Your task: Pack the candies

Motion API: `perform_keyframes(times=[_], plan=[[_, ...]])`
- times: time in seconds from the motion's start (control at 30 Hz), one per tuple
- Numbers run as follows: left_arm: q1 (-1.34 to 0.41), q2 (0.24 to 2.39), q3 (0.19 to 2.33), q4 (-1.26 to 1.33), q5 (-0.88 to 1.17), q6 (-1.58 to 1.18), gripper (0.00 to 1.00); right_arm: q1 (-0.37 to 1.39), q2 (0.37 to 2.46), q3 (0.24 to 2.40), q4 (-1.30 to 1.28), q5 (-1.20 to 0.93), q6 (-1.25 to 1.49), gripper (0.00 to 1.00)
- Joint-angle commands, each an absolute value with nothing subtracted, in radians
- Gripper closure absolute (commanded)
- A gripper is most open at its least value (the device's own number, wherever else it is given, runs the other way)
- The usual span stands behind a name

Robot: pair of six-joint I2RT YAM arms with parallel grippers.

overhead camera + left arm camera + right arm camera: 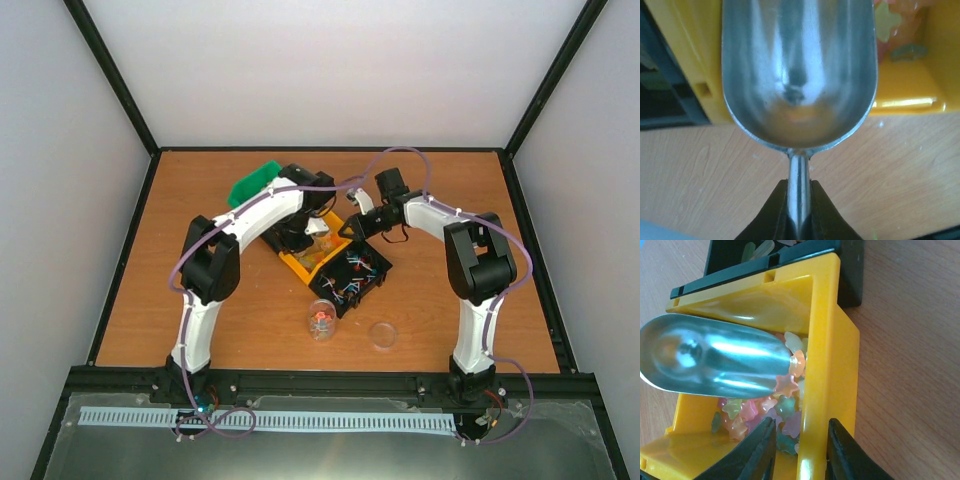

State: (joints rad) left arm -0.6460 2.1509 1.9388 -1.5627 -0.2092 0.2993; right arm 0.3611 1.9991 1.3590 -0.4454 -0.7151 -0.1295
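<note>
My left gripper is shut on the handle of a silver metal scoop; its bowl is empty and reaches into a yellow bin. Pastel star-shaped candies lie in that bin, and the scoop tip touches the pile. My right gripper is open and straddles the bin's wall, the outer finger against it and a gap at the inner one. In the top view both grippers, left and right, meet at the bin. A clear jar holds a few orange-red candies.
A black bin with thin wrapped candies adjoins the yellow one. Another black bin lies behind it. A green bin stands at the back left. A clear round lid lies right of the jar.
</note>
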Motion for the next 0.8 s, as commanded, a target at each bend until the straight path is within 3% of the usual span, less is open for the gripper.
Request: perform_keyframes(times=[0.0, 0.37, 0.63, 0.77], plan=[[-0.632, 2.201, 1.794, -1.396, -0.129, 0.311, 0.99, 0.38, 1.978, 1.339, -0.464, -0.747, -0.135, 0.74], [-0.632, 2.178, 1.624, -1.02, -0.019, 0.339, 0.99, 0.396, 1.999, 1.346, -0.444, -0.752, -0.16, 0.84], [-0.63, 1.974, 1.372, -0.672, 0.087, 0.325, 0.99, 0.393, 1.986, 1.337, -0.474, -0.721, -0.19, 0.86], [-0.63, 1.942, 1.349, -0.623, 0.122, 0.315, 0.99, 0.391, 1.992, 1.337, -0.487, -0.713, -0.198, 0.86]])
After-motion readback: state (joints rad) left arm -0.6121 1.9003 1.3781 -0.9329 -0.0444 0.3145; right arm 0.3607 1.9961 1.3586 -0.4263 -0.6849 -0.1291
